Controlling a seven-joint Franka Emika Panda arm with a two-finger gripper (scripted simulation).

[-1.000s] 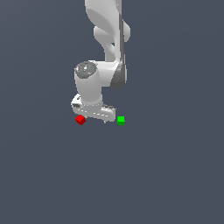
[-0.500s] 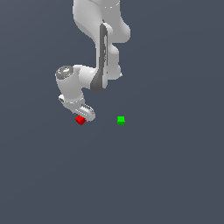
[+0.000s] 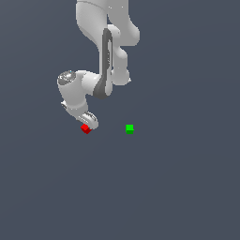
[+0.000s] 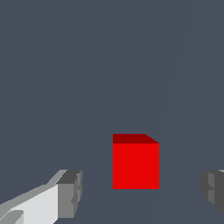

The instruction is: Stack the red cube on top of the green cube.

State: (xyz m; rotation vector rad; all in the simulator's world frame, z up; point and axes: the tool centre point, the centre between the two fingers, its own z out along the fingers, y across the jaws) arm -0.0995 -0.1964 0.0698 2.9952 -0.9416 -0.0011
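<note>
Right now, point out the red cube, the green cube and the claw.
red cube (image 4: 135,165): wrist view, centre of its bright front face.
green cube (image 3: 130,128): exterior view, middle of the cube.
claw (image 4: 140,192): wrist view, midway between its two open fingertips, which flank the red cube.

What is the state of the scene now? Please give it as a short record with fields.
red cube: on the surface, ahead of the open fingers, not gripped
green cube: on the surface, apart from the red cube, toward the exterior view's right
gripper: open, low over the surface at the red cube
fingers: one on each side, neither touching the cube
stack: not yet made
</note>
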